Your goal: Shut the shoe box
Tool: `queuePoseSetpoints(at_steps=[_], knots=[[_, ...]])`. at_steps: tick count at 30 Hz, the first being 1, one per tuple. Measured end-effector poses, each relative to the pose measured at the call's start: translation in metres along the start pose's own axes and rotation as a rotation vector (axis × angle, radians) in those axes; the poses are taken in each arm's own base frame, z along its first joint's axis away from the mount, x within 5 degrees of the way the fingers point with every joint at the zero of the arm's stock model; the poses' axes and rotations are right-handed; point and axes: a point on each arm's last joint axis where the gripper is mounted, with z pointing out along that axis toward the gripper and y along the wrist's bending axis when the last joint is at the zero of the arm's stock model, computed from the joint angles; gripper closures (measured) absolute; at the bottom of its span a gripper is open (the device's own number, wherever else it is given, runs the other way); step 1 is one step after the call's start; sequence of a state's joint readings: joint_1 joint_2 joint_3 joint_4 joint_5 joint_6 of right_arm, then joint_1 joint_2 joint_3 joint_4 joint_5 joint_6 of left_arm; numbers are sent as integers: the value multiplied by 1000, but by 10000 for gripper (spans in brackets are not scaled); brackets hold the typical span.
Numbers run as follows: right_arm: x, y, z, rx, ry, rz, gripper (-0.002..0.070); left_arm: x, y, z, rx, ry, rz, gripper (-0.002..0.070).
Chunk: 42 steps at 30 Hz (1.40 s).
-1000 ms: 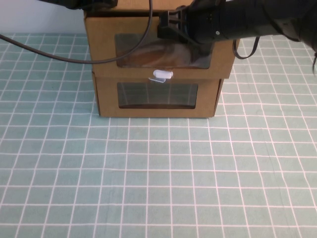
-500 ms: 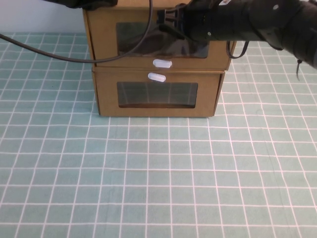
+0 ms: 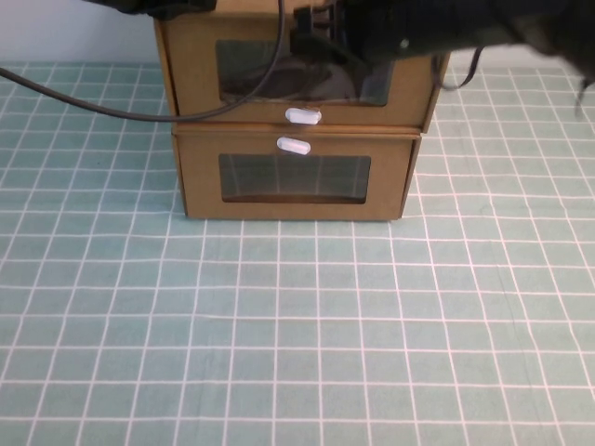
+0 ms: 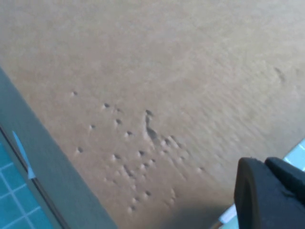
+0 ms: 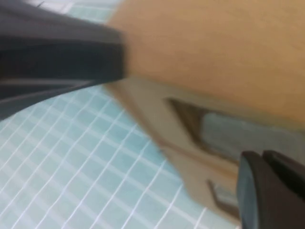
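The shoe box [image 3: 193, 70] is the upper of two stacked brown cardboard boxes, with a clear window [image 3: 270, 74] and its white pull tab [image 3: 302, 115] below it. Its drawer front sits about flush with the box below. My right gripper [image 3: 311, 39] is shut, with nothing held, at the top of the shoe box's front, over the window; its wrist view [image 5: 262, 160] shows blurred cardboard [image 5: 214, 57]. My left gripper [image 4: 264, 164] is shut just above the box's dented top [image 4: 167, 71]; its arm [image 3: 167, 6] reaches over the top left corner.
The lower cardboard box [image 3: 200, 181] has its white tab [image 3: 294, 144] above its window. Both stand at the back of a green gridded mat [image 3: 297, 325]. A black cable [image 3: 93, 100] hangs across the upper box's left side.
The shoe box's drawer stuck out toward me a second ago; it has slid back in, flush with the lower box. My right gripper moved back with it.
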State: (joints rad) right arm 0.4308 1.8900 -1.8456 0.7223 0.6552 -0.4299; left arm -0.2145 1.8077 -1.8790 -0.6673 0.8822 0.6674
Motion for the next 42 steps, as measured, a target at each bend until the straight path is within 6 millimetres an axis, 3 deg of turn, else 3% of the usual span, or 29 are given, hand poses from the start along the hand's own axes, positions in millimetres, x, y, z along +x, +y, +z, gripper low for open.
queuePoseSetpoints(at_steps=[9, 14, 17, 23, 28, 31, 36, 42], knots=[[-14, 36, -82, 45, 99, -82, 687, -15, -25, -51, -16, -60, 85, 680], [0, 59, -136, 121, 119, -115, 687, 5, -41, -84, -104, -138, 93, 680], [22, 73, -172, 156, 119, -121, 687, 26, -54, -108, -160, -184, 108, 680], [91, 87, -248, 172, 89, -96, 687, 85, -87, -160, -247, -298, 87, 680], [156, 88, -288, 171, 30, -63, 687, 146, -111, -191, -317, -382, 71, 680], [191, 85, -303, 168, 2, -51, 687, 185, -121, -201, -356, -425, 72, 680], [227, 81, -316, 158, -114, -60, 687, 232, -132, -211, -398, -497, 78, 680], [257, 64, -299, 170, -268, -56, 687, 285, -137, -205, -427, -535, 91, 680]])
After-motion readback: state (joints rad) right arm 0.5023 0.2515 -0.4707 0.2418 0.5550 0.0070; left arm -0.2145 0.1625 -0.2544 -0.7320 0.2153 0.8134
